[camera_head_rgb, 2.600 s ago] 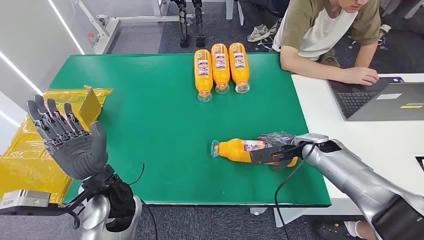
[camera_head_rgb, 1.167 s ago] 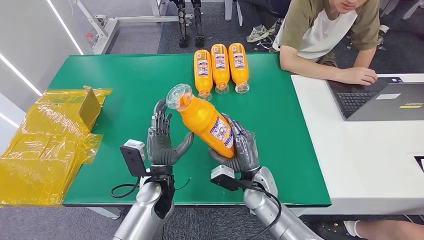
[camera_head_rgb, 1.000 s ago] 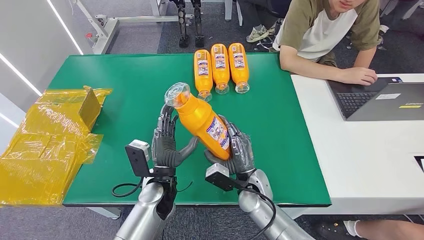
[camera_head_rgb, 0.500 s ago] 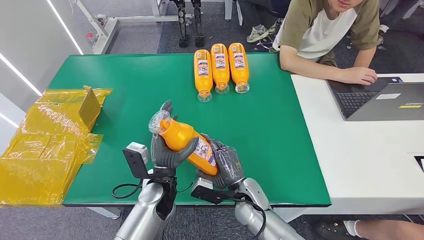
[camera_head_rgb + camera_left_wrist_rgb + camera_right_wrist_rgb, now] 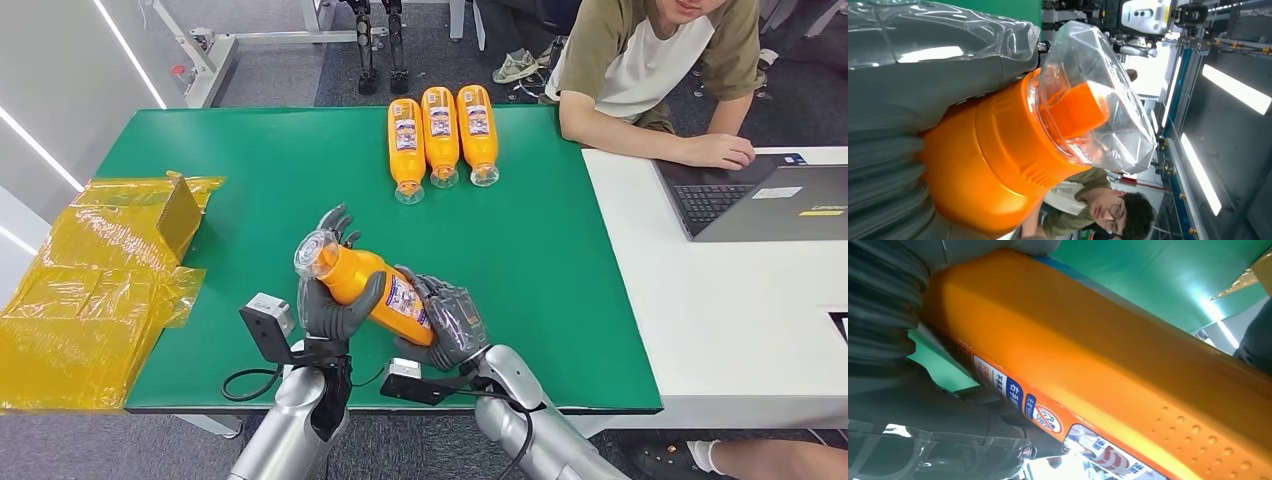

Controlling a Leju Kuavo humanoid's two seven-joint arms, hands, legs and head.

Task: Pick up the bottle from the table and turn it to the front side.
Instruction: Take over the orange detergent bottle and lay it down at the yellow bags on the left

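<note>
An orange bottle (image 5: 372, 289) with a clear cap (image 5: 312, 252) is held up above the green table (image 5: 230, 200), near its front edge, tilted with the cap toward the left. My left hand (image 5: 332, 297) grips its neck end, thumb wrapped over the orange shoulder. My right hand (image 5: 450, 322) holds the bottom end, where the label shows. The left wrist view looks along the orange bottle (image 5: 993, 165) to its clear cap (image 5: 1095, 100). The right wrist view is close on the orange bottle (image 5: 1108, 375) and its label strip.
Three more orange bottles (image 5: 440, 130) lie side by side at the table's far edge. Cardboard covered in yellow tape lies at the left. A person (image 5: 650, 70) sits at the white desk (image 5: 740, 300) on the right with a laptop (image 5: 770, 200).
My right hand lifted the bottle off the table and carried it left. My left hand came in and took its neck. Both hands have since held it in nearly the same place.
</note>
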